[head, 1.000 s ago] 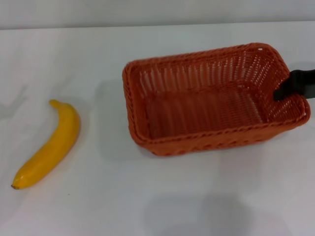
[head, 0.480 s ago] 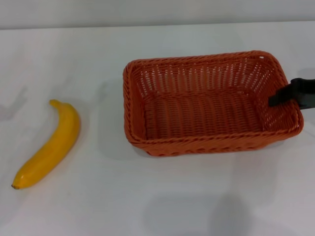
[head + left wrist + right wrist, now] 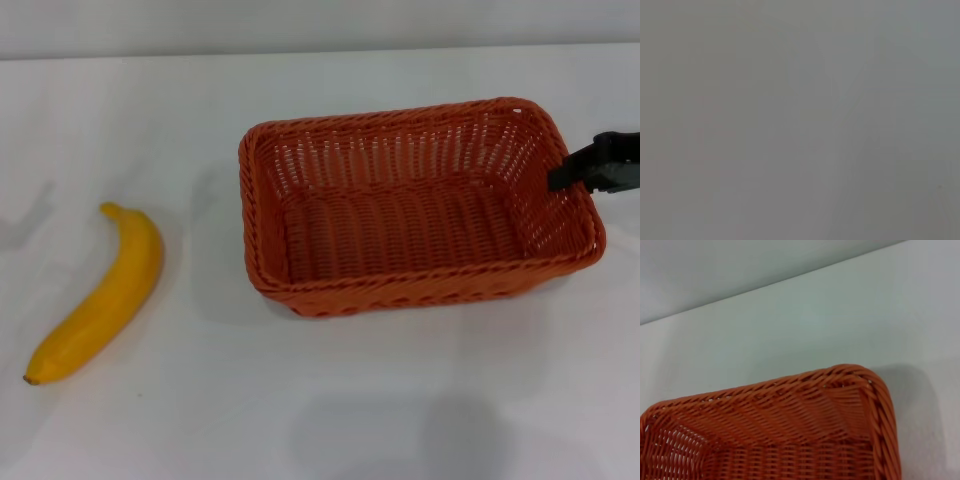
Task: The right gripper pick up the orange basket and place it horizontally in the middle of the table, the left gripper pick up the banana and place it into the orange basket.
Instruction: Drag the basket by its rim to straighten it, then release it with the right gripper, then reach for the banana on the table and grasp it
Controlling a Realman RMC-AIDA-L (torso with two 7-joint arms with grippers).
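Note:
The orange basket (image 3: 400,292) rests flat on the white table (image 3: 330,400), right of centre, its long side running left to right, and it is empty. My right gripper (image 3: 566,180) reaches in from the right edge and straddles the basket's right rim, one black finger inside the wall, now part open. The right wrist view looks down on the basket's far corner (image 3: 790,410). The yellow banana (image 3: 105,295) lies on the table at the left, well apart from the basket. My left gripper is out of view; its wrist view shows only a blank grey surface.
The table's back edge (image 3: 320,52) meets a grey wall behind the basket. Bare tabletop lies between banana and basket and along the front.
The basket, tilted and held up at its right end a second ago, has come down flat and shifted slightly left, squaring up. The right gripper rose a little at the rim. The banana stayed put.

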